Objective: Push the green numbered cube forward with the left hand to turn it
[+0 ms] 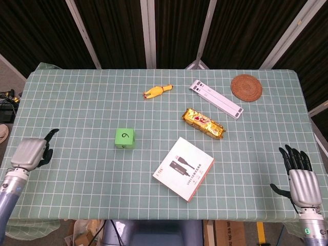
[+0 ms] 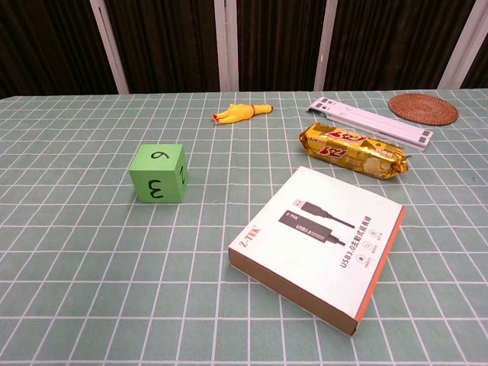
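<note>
Table (image 1: 77, 102) carrying the white box (image 1: 184, 168) just right of and nearer than the green numbered cube (image 1: 124, 138). Left hand (image 1: 32, 154) hovering well left of that cube, holding nothing, fingers curled mostly closed; right hand (image 1: 300, 178) waiting far right, fingers spread and empty.

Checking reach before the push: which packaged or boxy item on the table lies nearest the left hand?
The green numbered cube, alone on the left hand's side; the white cable box and gold snack packet lie farther right.

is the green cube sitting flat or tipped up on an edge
Flat. The green cube rests squarely on the table, 6 on top and 3 facing the chest camera; neither hand touches it.
</note>
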Controlling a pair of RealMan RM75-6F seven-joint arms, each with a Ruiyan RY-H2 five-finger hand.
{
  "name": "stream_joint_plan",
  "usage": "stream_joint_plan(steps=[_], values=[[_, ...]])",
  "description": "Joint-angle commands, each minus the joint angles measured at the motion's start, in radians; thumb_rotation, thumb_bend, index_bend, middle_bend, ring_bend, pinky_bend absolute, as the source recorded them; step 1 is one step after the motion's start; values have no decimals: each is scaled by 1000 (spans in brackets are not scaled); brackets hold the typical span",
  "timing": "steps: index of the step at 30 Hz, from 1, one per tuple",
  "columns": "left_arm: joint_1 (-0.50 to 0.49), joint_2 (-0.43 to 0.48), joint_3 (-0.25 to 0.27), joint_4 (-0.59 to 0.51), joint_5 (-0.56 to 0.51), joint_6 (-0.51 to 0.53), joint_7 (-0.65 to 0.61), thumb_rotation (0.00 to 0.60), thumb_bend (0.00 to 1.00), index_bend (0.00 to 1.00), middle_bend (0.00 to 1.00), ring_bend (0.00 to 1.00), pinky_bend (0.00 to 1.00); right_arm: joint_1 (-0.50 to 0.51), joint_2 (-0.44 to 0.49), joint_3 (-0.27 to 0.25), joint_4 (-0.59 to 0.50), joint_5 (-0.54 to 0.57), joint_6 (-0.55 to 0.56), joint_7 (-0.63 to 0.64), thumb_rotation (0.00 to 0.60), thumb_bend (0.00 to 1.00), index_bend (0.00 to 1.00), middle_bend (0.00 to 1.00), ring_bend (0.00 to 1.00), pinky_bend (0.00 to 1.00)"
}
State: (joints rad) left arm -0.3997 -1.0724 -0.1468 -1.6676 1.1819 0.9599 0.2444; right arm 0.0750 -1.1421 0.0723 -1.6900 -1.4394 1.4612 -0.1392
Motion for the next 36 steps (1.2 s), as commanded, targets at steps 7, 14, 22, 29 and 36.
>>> stream_joint_plan(steps=[7,14,22,29,36], values=[[-224,-1,-29,-86,-297,-197,68,600,862,154,850,711,769,5,-7,6,-3,30,-18,-22,600,73,43,0,0,0],[-303,-73,10,-77,-381,-203,146,600,868,156,853,715,769,7,-12,10,-4,42,-21,-35,600,72,43,0,0,0],[-363,-158,47,-48,-455,-187,193,600,868,156,853,716,769,6,-10,15,-5,58,-23,-31,600,73,44,0,0,0],[-400,-234,65,-16,-484,-154,225,600,868,160,853,716,769,8,-6,18,-8,70,-33,-28,600,72,43,0,0,0],[-424,-287,75,-3,-492,-135,236,600,868,165,853,716,769,5,0,20,-12,73,-29,-21,600,73,43,0,0,0]])
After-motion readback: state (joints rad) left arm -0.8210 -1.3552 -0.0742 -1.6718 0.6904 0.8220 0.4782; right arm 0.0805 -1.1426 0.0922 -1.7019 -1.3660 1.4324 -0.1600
